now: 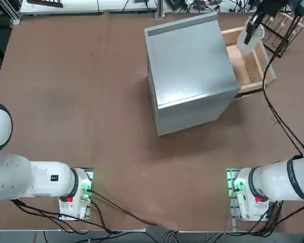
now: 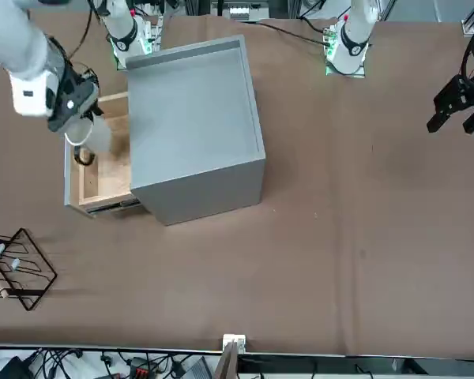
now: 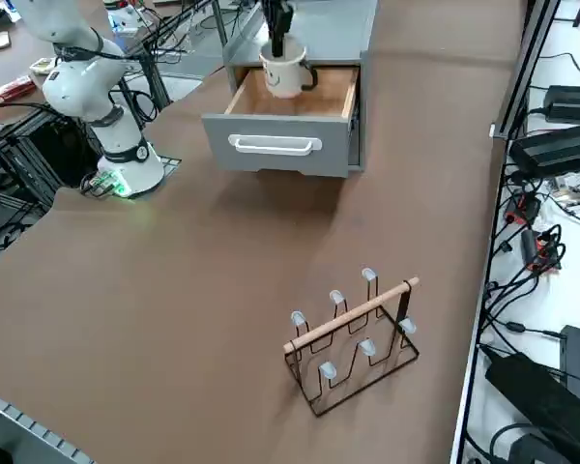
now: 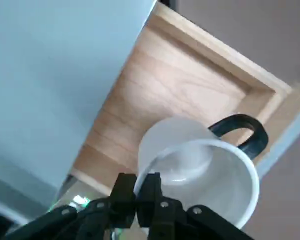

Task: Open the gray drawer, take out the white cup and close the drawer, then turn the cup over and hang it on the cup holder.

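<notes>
While the right gripper [image 4: 142, 197] pinched the white cup [image 4: 200, 167] by its rim above the gray drawer [image 3: 285, 135], lifting clear of the walls below mattered most.

A robotics lab is shown here: a wide brown table [image 1: 91, 101] is flanked by white arm bases [image 1: 243, 195] bolted down, cables [image 3: 532, 242] and power bricks [image 3: 570, 145] are strewn along its edge, and metal framing [image 3: 174, 39] is seen behind.
</notes>
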`<state>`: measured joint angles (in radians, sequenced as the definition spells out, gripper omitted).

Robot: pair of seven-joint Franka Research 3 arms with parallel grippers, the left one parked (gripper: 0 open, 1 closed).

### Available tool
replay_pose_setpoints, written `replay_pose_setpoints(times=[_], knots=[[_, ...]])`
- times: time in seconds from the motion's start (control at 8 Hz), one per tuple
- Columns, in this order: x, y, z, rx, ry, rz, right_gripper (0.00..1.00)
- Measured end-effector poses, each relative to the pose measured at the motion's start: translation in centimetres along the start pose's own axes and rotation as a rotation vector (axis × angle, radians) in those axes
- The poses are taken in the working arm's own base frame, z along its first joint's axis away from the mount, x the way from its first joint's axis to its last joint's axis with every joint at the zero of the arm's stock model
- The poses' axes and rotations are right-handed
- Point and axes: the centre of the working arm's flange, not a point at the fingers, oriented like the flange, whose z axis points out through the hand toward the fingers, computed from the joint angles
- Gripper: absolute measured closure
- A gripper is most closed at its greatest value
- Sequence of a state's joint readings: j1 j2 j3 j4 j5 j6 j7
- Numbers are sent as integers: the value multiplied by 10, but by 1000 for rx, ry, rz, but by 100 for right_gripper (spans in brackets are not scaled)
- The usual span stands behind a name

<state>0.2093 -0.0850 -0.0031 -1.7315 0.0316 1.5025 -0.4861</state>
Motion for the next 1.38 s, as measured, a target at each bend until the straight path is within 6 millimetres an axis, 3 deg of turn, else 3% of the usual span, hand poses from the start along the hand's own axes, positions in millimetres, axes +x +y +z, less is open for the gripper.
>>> replay_pose_setpoints(times=[0.25,0.38,0.62,1.0,1.12,1.38], knots=[[-25,18,-36,7,8,179,95],[-42,41,-42,13,16,294,95],[-81,98,-36,39,6,531,95],[-130,196,9,77,-13,806,95],[-137,225,33,84,-17,905,95],[-135,261,82,98,-51,1132,95]])
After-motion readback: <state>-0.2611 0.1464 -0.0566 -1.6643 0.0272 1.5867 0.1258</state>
